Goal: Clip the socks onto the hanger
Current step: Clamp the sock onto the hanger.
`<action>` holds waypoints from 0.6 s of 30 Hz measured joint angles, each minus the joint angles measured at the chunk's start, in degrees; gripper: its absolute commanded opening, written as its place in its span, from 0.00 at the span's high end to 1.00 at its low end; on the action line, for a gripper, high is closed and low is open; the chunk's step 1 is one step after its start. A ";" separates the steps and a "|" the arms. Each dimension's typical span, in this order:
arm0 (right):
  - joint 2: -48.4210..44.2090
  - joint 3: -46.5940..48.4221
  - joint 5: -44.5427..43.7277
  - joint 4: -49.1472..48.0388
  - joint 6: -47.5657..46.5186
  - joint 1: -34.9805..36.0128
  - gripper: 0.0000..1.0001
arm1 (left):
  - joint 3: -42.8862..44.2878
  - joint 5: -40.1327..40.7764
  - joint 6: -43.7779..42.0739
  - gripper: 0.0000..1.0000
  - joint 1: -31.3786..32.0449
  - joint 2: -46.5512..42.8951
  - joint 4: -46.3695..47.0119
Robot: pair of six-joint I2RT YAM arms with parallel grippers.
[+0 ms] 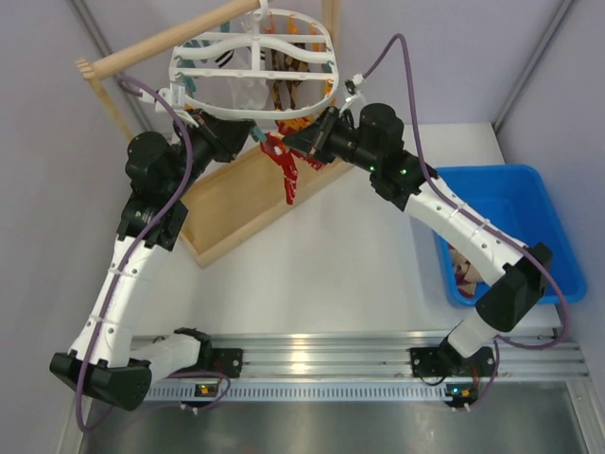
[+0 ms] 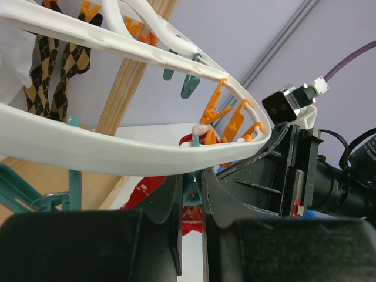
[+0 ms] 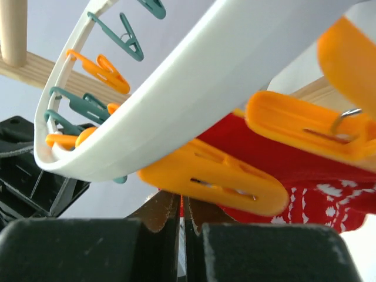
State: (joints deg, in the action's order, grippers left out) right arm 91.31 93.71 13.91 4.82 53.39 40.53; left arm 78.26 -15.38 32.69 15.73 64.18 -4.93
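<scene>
The white oval hanger (image 1: 250,57) hangs from a wooden rod, with orange and teal clips dangling from it. A red sock (image 1: 286,172) with a white pattern hangs below its near rim. My left gripper (image 1: 248,137) comes in from the left. In the left wrist view my left gripper (image 2: 192,198) is shut on a teal clip (image 2: 192,189) under the hanger (image 2: 117,153), with the red sock (image 2: 141,192) just behind. My right gripper (image 1: 302,142) comes in from the right. In the right wrist view my right gripper (image 3: 183,204) pinches the red sock (image 3: 305,170) by its edge, under an orange clip (image 3: 217,176).
A blue bin (image 1: 515,203) at the right holds another sock (image 1: 463,270). A wooden tray (image 1: 236,208) lies under the hanger and the wooden rod (image 1: 170,43) crosses above it. Brown argyle socks (image 1: 284,80) hang clipped on the far side of the hanger.
</scene>
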 measured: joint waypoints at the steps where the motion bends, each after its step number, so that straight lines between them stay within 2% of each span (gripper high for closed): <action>1: 0.00 -0.02 -0.28 -0.11 0.46 -0.26 1.00 | 0.00 0.09 -0.07 1.00 0.00 -0.11 0.00; 18: 1.22 0.15 -0.66 -2.03 4.31 -0.57 1.00 | 0.42 1.14 -1.51 1.00 0.00 -0.13 -0.55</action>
State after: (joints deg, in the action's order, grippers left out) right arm 92.53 93.86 13.26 2.79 57.69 39.97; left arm 78.67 -14.24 31.18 15.73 64.05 -5.48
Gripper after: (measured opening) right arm 0.004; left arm 0.147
